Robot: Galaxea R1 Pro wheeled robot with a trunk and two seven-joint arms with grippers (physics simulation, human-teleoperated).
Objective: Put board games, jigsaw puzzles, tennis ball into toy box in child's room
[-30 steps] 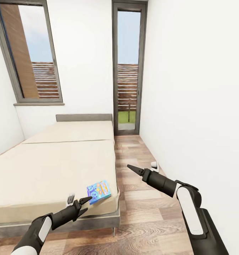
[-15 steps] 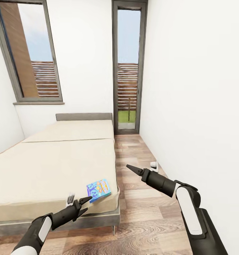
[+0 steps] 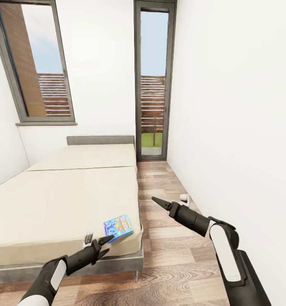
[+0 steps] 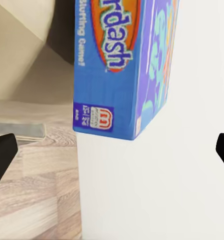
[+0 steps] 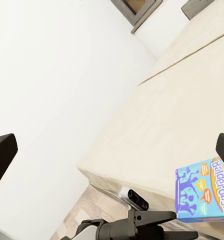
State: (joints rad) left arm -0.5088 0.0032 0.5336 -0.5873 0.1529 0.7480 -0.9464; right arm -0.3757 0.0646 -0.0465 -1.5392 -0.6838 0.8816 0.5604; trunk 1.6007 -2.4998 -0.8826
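Head view: blue board game box [image 3: 118, 225] lies flat on the beige mattress of the bed [image 3: 54, 199], at the near corner by the wood-plank floor [image 3: 177, 255]. Left gripper [image 3: 107, 245] sits just short of the box's near edge, fingers apart, nothing held. Right gripper [image 3: 156, 201] hangs over the floor beside the bed, fingers wide apart. Small white camera [image 3: 184, 197] on the right arm's wrist. Left wrist view: box [image 4: 122, 65] close ahead, lettered "...rdash", both dark fingertips at the frame edges, wide apart. Right wrist view: box [image 5: 204, 190] on the mattress corner, left gripper [image 5: 161, 227] just beside it.
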